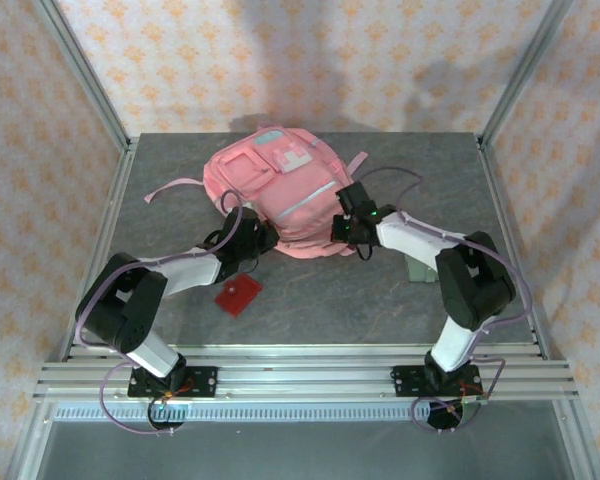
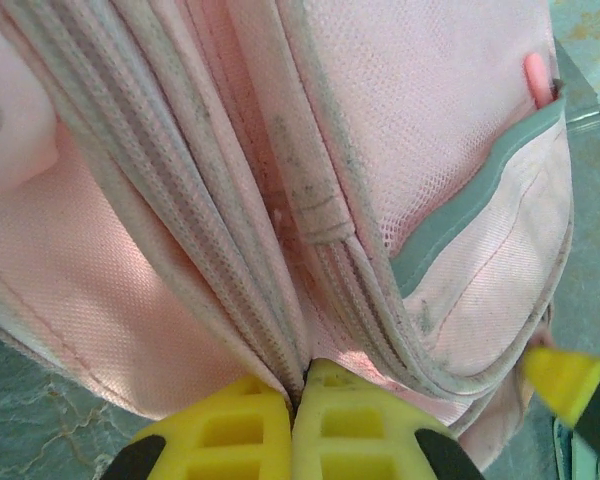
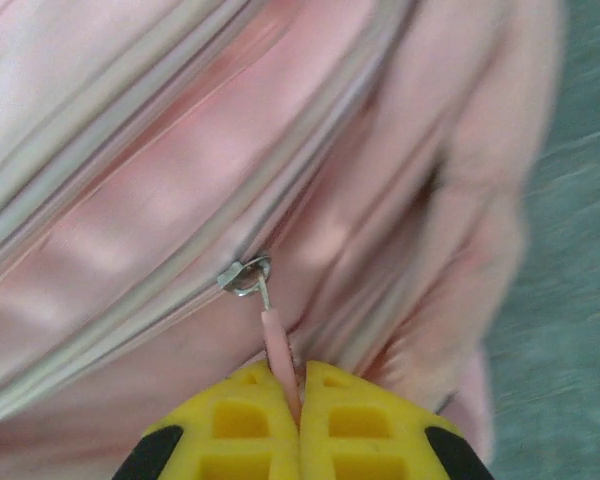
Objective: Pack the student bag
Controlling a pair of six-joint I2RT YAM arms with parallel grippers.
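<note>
The pink student bag lies flat at the back middle of the table, front pockets and white patch facing up. My left gripper is at its near left edge. In the left wrist view the yellow fingers of this gripper are shut on a fold of the bag's fabric beside the grey zip trims. My right gripper is at the bag's near right edge. In the right wrist view this gripper is shut on the pink zip pull, which hangs from the metal slider.
A small flat red item lies on the table in front of the left arm. A grey-green block sits beside the right forearm. A pink strap trails to the left of the bag. Metal frame posts stand at the table's corners.
</note>
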